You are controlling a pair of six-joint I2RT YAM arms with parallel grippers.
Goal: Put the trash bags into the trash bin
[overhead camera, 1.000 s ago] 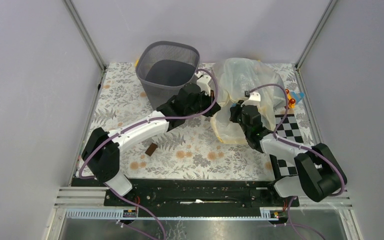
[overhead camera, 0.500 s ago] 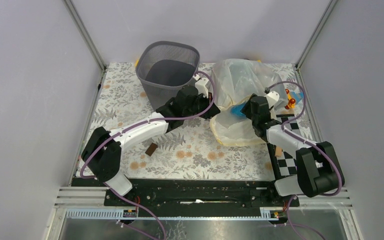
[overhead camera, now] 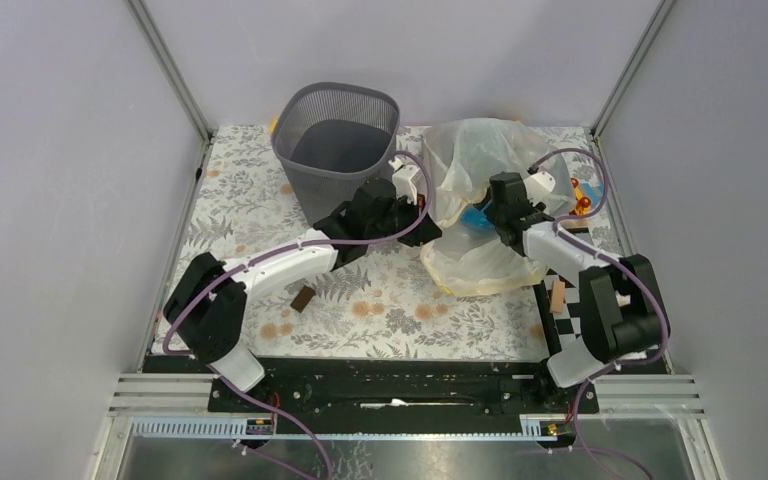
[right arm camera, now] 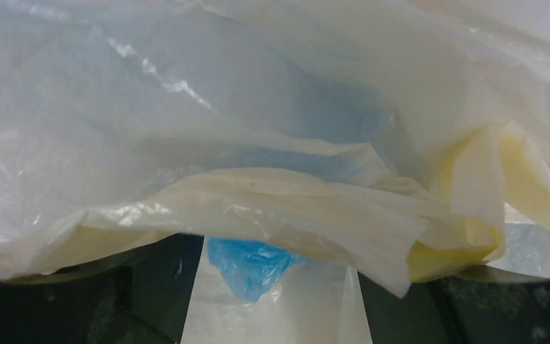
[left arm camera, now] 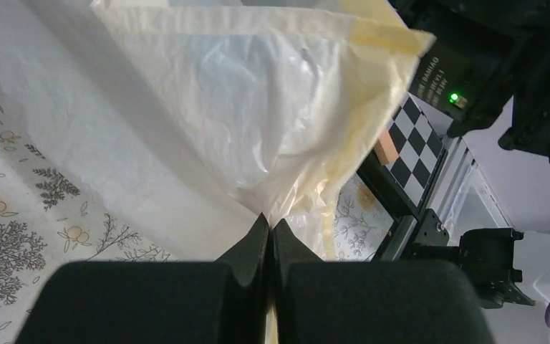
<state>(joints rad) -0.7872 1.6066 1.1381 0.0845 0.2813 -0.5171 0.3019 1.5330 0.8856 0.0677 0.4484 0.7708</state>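
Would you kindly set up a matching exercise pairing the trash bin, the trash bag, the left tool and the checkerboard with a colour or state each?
Things:
1. trash bin
2. trash bag
3. left tool
4. checkerboard

Colours or states:
A. black and white squares
B. shut, pinching plastic
C. dark grey mesh
D. pale, translucent, yellowish

Pairs: 1-C, 2-D, 3-B, 4-A

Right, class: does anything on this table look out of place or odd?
Yes. The trash bag sprawls crumpled beside the trash bin, pinched by the left gripper. A small brown block lies loose on the floral table, unrelated to the job.
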